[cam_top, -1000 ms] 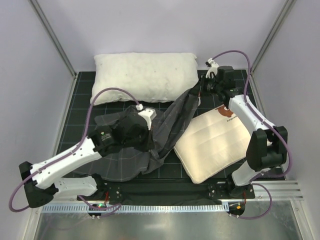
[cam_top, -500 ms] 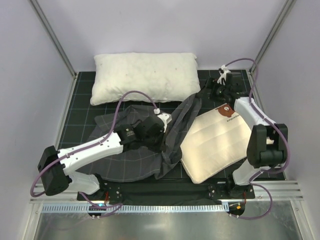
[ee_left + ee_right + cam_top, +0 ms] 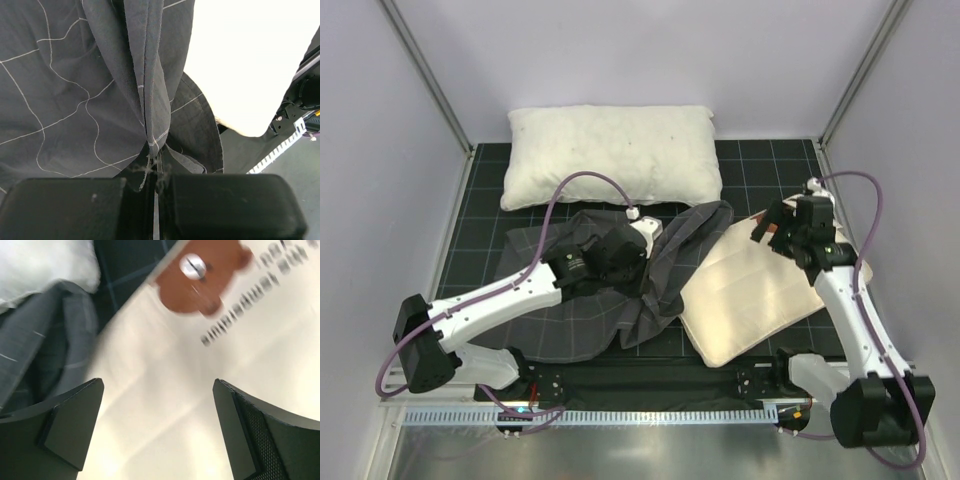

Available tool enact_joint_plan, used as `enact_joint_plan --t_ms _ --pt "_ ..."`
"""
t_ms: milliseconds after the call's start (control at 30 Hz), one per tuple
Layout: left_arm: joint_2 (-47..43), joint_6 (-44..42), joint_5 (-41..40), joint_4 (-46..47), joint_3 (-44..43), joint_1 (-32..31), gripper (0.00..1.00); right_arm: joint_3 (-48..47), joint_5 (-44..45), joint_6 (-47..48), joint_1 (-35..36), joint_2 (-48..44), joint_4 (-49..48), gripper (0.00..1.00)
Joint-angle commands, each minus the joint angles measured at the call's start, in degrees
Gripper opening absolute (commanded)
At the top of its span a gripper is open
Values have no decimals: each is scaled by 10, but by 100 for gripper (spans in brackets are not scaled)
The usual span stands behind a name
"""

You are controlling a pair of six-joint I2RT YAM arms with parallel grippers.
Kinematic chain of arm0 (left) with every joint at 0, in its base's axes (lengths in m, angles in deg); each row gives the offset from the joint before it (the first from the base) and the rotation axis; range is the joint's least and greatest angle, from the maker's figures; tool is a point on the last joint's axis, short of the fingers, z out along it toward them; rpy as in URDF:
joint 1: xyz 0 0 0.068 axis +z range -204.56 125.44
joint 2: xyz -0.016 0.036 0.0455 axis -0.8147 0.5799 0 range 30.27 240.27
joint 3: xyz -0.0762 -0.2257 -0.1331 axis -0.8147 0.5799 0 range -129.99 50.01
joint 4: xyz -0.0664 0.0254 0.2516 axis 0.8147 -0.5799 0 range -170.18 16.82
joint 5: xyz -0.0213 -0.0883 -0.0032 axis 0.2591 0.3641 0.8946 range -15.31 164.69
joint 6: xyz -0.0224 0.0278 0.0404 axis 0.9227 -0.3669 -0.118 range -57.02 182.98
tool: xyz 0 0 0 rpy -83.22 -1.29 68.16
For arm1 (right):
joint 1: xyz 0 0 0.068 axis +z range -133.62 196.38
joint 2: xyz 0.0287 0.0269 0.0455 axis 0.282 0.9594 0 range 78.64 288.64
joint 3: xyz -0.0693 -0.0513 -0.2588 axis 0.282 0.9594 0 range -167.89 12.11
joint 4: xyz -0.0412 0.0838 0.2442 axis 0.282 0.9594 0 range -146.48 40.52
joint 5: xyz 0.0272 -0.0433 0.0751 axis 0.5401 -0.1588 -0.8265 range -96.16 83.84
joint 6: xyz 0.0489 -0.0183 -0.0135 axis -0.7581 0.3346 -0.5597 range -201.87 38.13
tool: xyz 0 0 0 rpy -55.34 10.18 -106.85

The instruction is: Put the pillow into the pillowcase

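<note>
From above, the pillowcase (image 3: 582, 318) is lying crumpled on the dark gridded mat (image 3: 770, 160). One ridge of it is running up toward the far right, where it is overlapping the left edge of the pillow (image 3: 750, 300). The left gripper (image 3: 642, 272) is sitting on that ridge, its fingertips buried in the folds. The right gripper (image 3: 775, 226) is hanging over the pillow's far corner, jaws apart; whether it is touching cannot be told from here. The pillow is cream, flat and rectangular, and is lying at an angle near the right arm's base. A plain white lumpy pillow (image 3: 610, 155) is resting along the far edge.

The left wrist view is showing what the top view is hiding: both black fingers (image 3: 70, 210) are pressing together on a gathered pleat of the thin grey cloth (image 3: 75, 90), its light grid lines bending over the creases. The cream pillow (image 3: 250, 60) is filling the upper right.

The right wrist view, blurred, is showing the spread fingers (image 3: 70, 425) framing bare cream fabric (image 3: 165, 380), with the brown bear face (image 3: 200, 275) and dark lettering (image 3: 240, 315) beyond them and grey cloth (image 3: 45, 340) lying to the left.
</note>
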Motion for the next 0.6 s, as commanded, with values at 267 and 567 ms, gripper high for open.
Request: enact_joint_plan --t_ms 267,567 --pt "-16 -28 24 39 9 0 1 69 120 -216 0 -191 280 100" --pt "-22 -29 29 52 29 0 1 168 70 -325 0 -226 305 100"
